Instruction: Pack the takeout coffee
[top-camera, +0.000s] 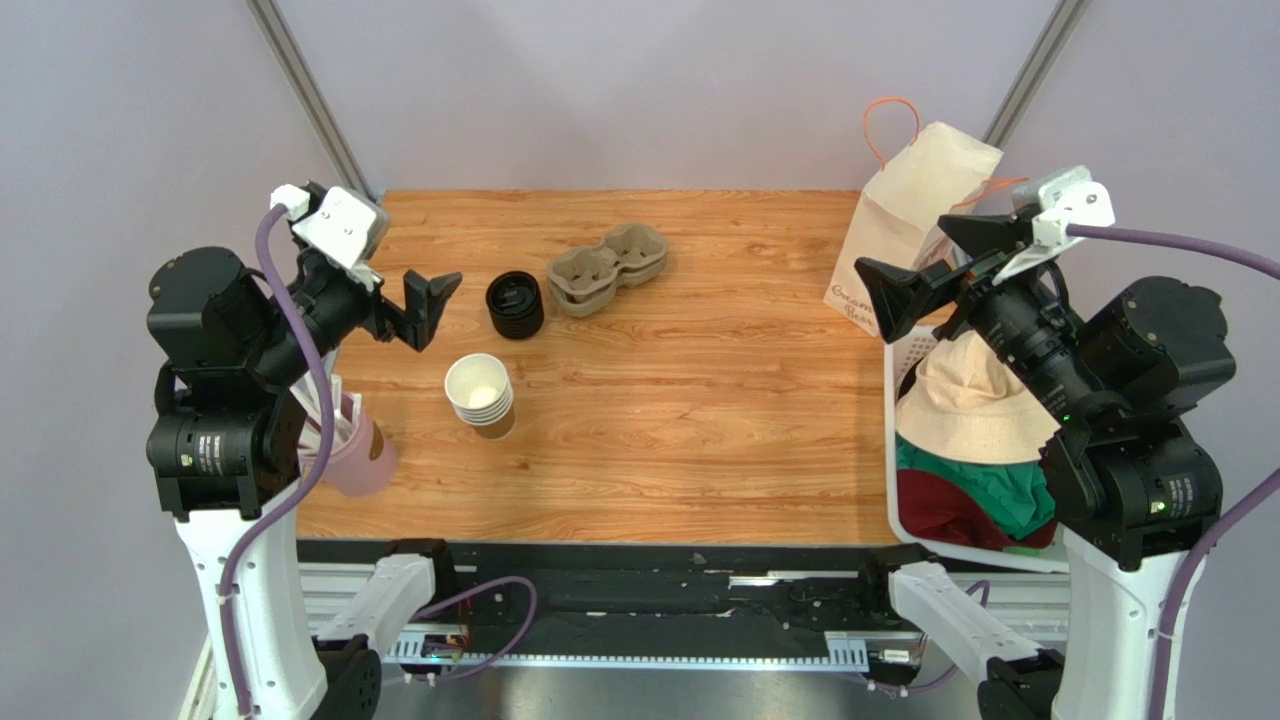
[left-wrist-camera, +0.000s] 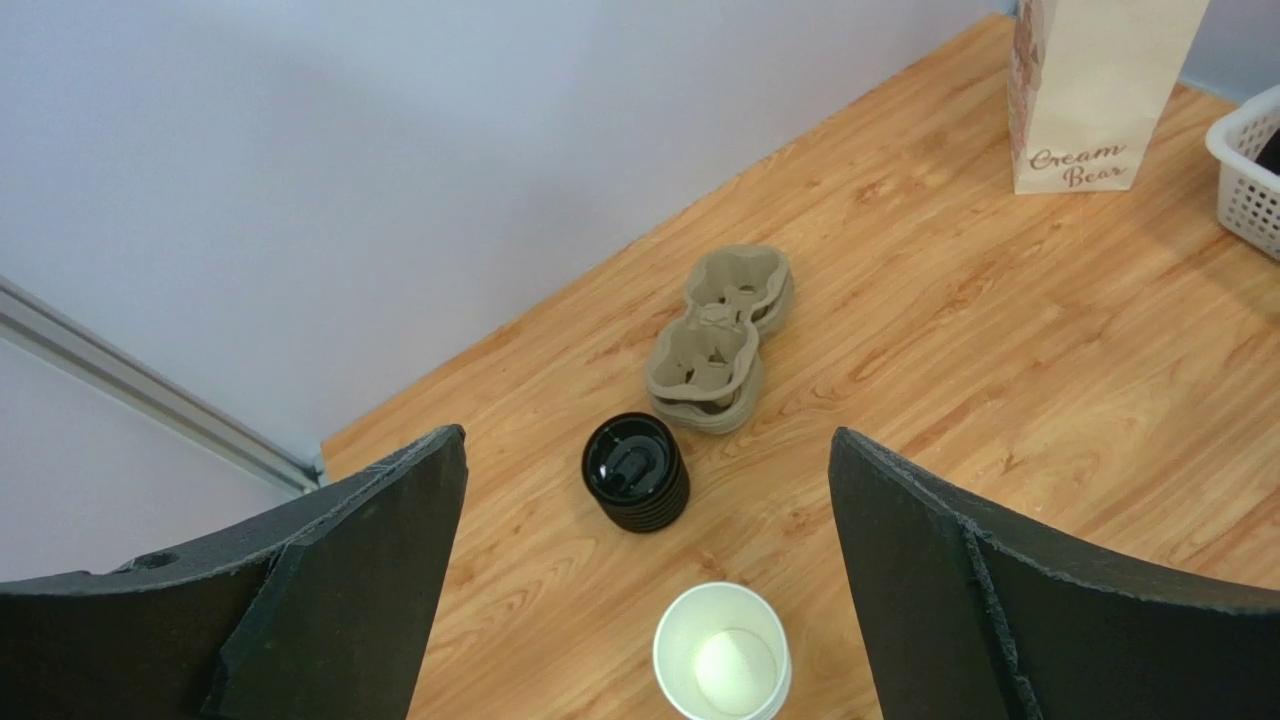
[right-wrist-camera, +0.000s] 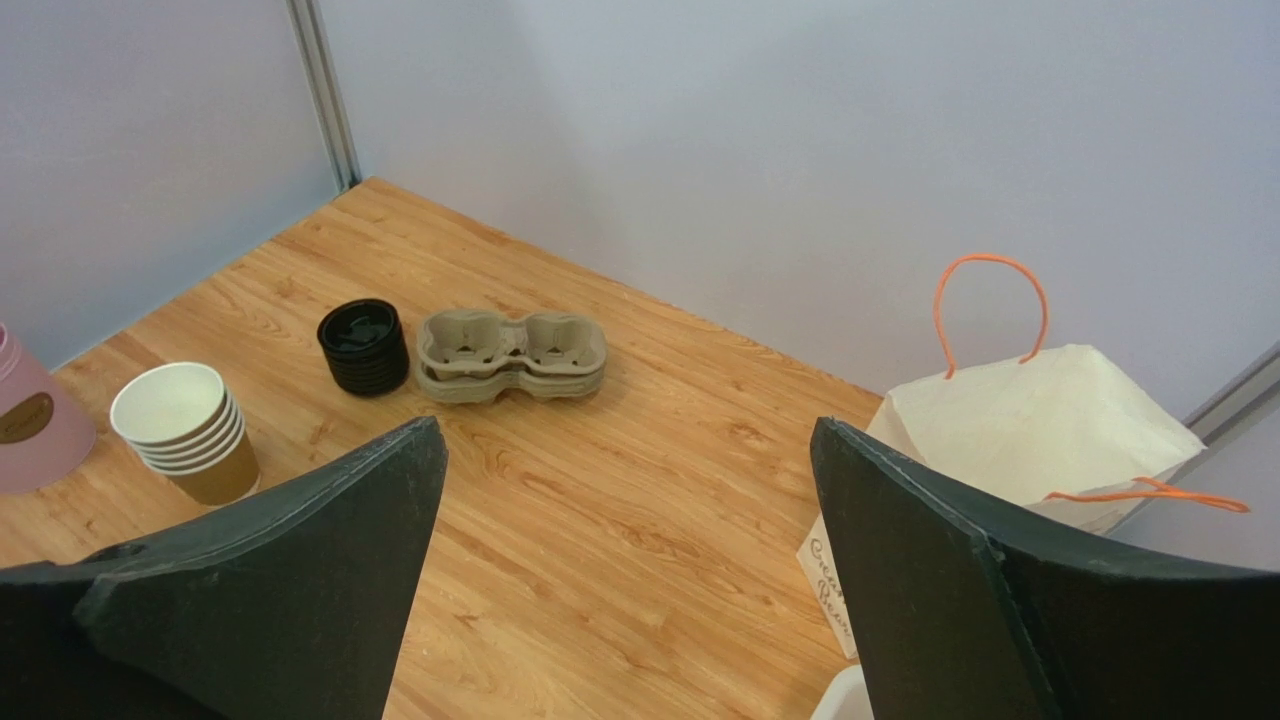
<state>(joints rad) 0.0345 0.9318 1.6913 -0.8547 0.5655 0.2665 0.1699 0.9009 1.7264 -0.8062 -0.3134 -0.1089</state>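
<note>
- Overhead, the left arm is folded up at the table's (top-camera: 721, 435) left edge, and its left gripper (top-camera: 425, 305) hangs in the air, aimed inward, fingers spread wide with nothing between them.
- The right arm is raised at the right edge; the right gripper (top-camera: 920, 267) points left just beside the paper bag (top-camera: 912, 203), also spread apart and holding nothing.
- Where the takeout coffee is, I cannot tell from these views.
- A stack of lidless cups (top-camera: 480, 393) stands upright, white inside the top one.
- Behind it sit a stack of black lids (top-camera: 516, 305) and, just beside that, nested pulp cup carriers (top-camera: 607, 269) with bare wells.
- The bag stands upright with orange handles; its inside is hidden.
- A white basket (left-wrist-camera: 1244, 173) holds a cream hat (top-camera: 974, 398) over red and green cloth (top-camera: 969, 503).
- A pink cup (top-camera: 358, 455) stands near the left arm.
</note>
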